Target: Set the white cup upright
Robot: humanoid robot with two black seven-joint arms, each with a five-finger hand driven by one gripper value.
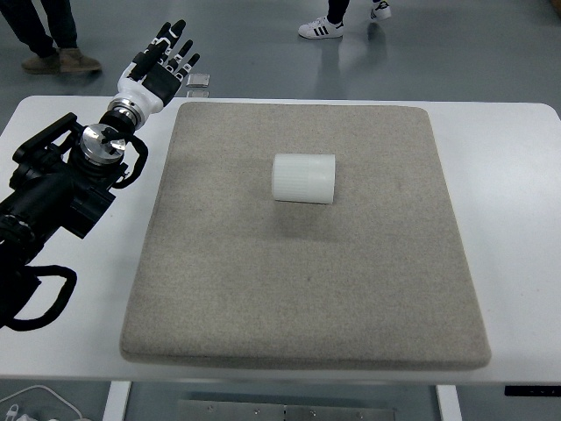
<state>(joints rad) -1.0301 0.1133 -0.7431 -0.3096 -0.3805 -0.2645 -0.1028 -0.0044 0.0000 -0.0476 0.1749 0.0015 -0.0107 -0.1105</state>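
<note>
A white ribbed cup (303,178) lies on its side on the grey felt mat (307,289), a little behind the mat's middle. My left hand (162,61) is at the far left of the table, beyond the mat's back left corner, with its fingers spread straight and holding nothing. It is well apart from the cup. The left arm (61,184) reaches in from the left edge. The right arm is out of view.
The mat covers most of the white table (517,219). A small grey object (197,82) shows beyond the table's far edge beside my left hand. People's legs and shoes (321,28) show on the floor beyond the table.
</note>
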